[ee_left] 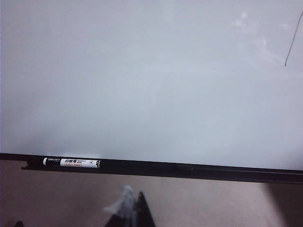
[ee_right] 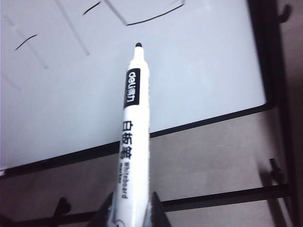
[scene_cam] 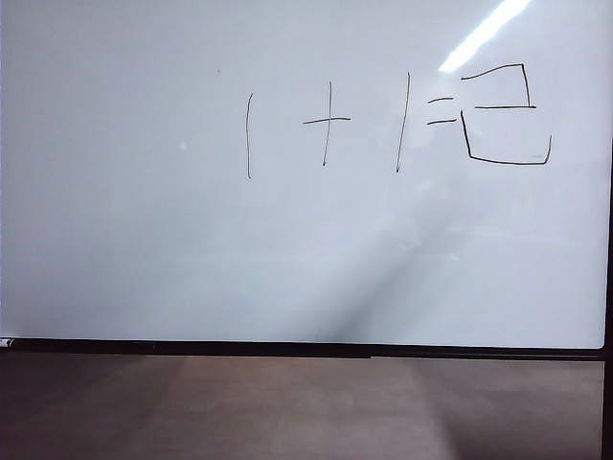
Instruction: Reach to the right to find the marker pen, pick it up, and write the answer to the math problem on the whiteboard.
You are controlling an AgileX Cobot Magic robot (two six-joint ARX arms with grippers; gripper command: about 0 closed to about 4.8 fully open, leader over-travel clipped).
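White-barrelled marker pen [ee_right: 134, 142] sits clamped in right fingers [ee_right: 154, 208], tip aimed at the answer [ee_right: 142, 14] near whiteboard's [scene_cam: 144, 240] right edge; left fingers shut and empty.

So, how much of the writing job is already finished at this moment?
Done: the answer, a boxy two, stands after the math problem on the whiteboard. In hand: the right gripper is shut on the marker pen, its tip off the board. The left gripper sits low and idle; another marker lies on the ledge. Left: seemingly nothing to write.

Two marker pens [ee_right: 133, 142] [ee_left: 71, 162] — one whiteboard [scene_cam: 144, 240].
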